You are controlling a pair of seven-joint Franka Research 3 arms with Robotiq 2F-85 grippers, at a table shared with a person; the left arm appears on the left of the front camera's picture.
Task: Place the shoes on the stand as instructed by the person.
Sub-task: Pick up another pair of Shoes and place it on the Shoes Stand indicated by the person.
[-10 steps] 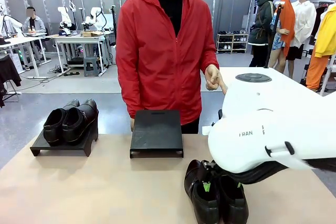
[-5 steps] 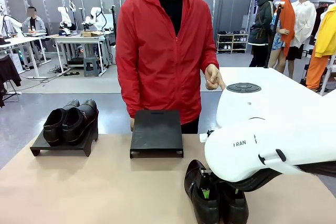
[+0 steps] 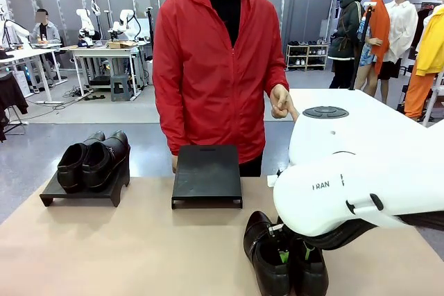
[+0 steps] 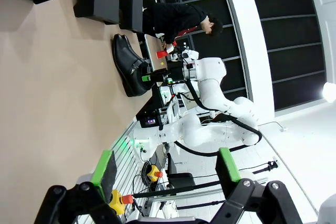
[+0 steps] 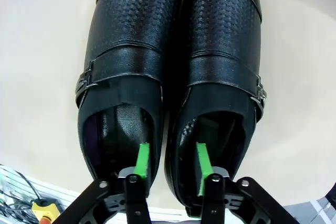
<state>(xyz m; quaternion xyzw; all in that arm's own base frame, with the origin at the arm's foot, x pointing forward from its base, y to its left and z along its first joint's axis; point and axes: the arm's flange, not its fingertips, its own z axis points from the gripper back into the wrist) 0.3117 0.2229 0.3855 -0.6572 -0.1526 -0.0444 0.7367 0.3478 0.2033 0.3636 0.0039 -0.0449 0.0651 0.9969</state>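
Observation:
A pair of glossy black shoes [image 3: 272, 263] lies on the table near the front right, toes pointing away from the robot. My right gripper [image 3: 283, 255] reaches down into them. In the right wrist view its gripper [image 5: 171, 157] has one green finger [image 5: 143, 161] in each shoe, closing toward the two touching inner walls of the shoes [image 5: 126, 61]. A second pair of shoes [image 3: 94, 161] rests on the left stand [image 3: 52, 195]. The middle stand [image 3: 207, 175] is bare, and behind it is the person [image 3: 215, 67] in red. My left gripper [image 4: 167, 165] hangs open, far from the shoes [image 4: 128, 64].
The person's hand [image 3: 281, 102] is held at waist height to the right. The white right arm [image 3: 361, 178] covers the table's right side. Bare tan tabletop [image 3: 125, 247] lies between the stands and the front edge.
My right gripper's fingers are closing toward the inner walls of the front pair of shoes. The arm has shifted slightly. The person and the stands have not moved.

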